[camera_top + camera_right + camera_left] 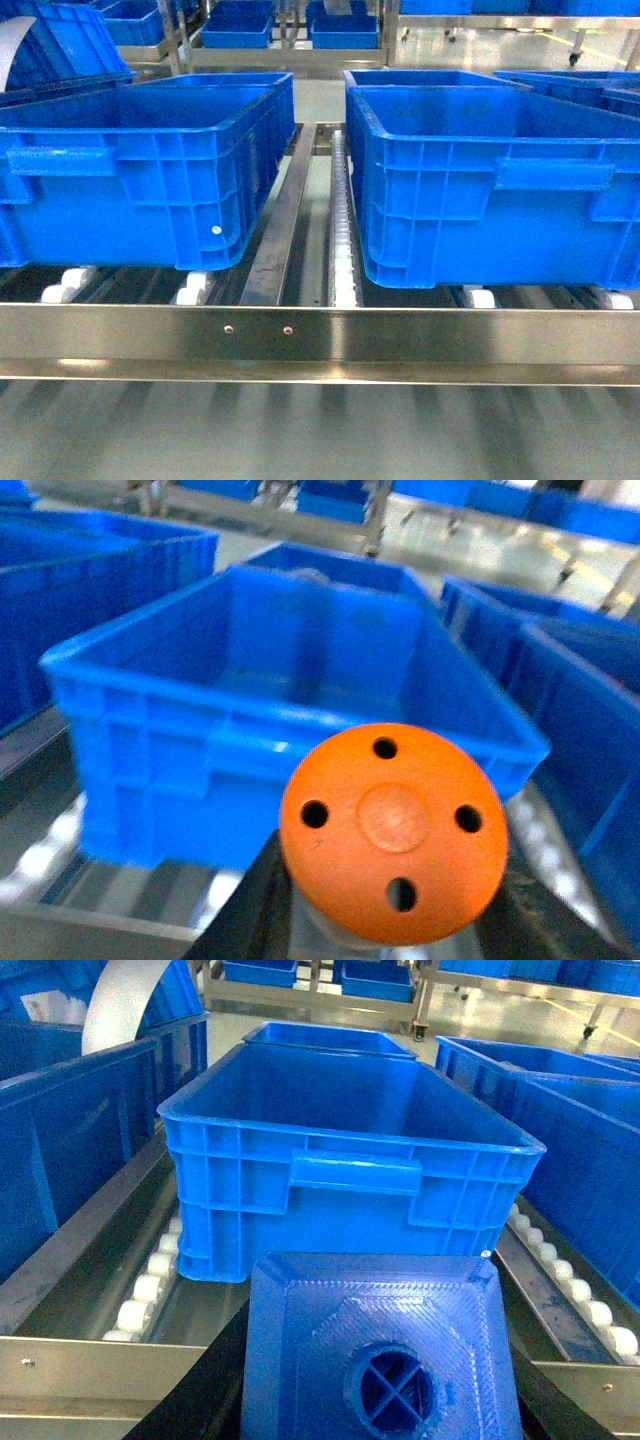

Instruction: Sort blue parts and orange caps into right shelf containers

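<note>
A blue part (380,1345) with a round stud fills the bottom of the left wrist view. My left gripper (380,1380) is shut on it, black fingers (215,1385) showing on both sides. It hangs short of a blue crate (340,1140) on the shelf. In the right wrist view my right gripper (393,890) is shut on an orange cap (393,830), whose flat top with dark holes faces the camera. That cap sits in front of another blue crate (260,680). The head view shows two crates, left (140,170) and right (490,190), but neither gripper.
The steel front rail (320,335) of the shelf crosses the head view below the crates. A metal divider (280,220) and a line of white rollers (343,230) run between them. More blue crates (240,25) stand on racks behind and to both sides.
</note>
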Tool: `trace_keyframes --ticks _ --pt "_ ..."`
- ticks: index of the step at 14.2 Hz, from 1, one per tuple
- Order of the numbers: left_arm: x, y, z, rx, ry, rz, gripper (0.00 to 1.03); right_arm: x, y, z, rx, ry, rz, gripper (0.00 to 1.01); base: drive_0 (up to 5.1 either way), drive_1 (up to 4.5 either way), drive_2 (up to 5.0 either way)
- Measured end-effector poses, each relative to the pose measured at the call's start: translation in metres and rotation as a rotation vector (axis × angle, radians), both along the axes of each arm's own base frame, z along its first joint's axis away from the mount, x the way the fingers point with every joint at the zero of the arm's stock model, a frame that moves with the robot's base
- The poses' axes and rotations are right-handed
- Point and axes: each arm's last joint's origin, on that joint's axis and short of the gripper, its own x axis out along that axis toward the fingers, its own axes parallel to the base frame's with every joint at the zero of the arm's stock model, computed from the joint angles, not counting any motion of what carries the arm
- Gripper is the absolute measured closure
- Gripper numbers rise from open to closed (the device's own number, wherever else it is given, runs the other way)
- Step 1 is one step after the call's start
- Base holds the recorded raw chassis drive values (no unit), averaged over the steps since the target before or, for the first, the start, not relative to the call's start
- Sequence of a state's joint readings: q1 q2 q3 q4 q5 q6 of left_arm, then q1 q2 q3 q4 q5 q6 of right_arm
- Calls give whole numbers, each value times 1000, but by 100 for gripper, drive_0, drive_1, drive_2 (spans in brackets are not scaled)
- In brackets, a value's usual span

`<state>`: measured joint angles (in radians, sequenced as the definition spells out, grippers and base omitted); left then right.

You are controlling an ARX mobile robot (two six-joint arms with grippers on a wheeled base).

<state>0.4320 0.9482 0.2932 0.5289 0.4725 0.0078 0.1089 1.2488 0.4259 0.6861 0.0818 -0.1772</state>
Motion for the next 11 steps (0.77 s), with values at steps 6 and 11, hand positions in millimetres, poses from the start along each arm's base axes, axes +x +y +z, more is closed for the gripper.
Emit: trace_keyframes --ticks 6,11 --pt "0 0 0 0 0 0 59 187 14 54 46 -31 -69 28 0 0 0" --pt "14 -5 6 149 72 195 59 42 8 41 66 -101 28 3 0 0 0"
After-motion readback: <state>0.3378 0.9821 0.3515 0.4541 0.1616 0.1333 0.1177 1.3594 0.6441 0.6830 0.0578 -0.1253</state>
